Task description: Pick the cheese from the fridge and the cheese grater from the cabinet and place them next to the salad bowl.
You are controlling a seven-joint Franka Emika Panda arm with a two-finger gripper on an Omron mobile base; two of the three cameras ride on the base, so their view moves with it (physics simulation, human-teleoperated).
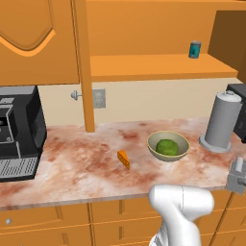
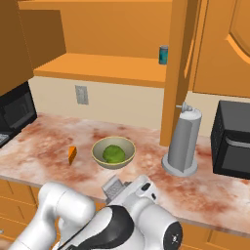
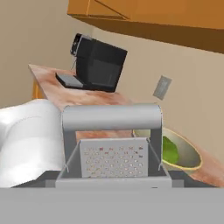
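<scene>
Grater, the small grey metal cheese grater [image 3: 114, 158], clamped in the pincer [image 2: 122, 188], jaws set wide around its body, loop handle across the top and the punched face square to the hand view. Carried clear of the tabletop [image 1: 72, 168], in the right base view just off its front edge, close in front of the salad bowl [image 2: 113, 152]. Round olive-green bowl with a leafy green ball inside, standing on the mottled red-and-white stone, seen past the grater's right side in the hand view. Small orange cheese [image 1: 123, 159] wedge already lying on the stone near the bowl, to its left in both base views, not touching it. Tall grey cylinder [image 1: 222, 122] on a round foot upright on the bowl's other side, well apart from it. Black coffee machine [image 1: 17, 129] at the far left end of the tabletop; a black boxy appliance [image 2: 233, 139] beyond the cylinder at the right end. Grey wall outlet [image 1: 99, 98] on the cream wall behind. Above, the orange wooden cabinet [image 1: 158, 67] standing open, arched-panel door swung aside, a small teal can [image 1: 194, 49] upright on its shelf.
</scene>
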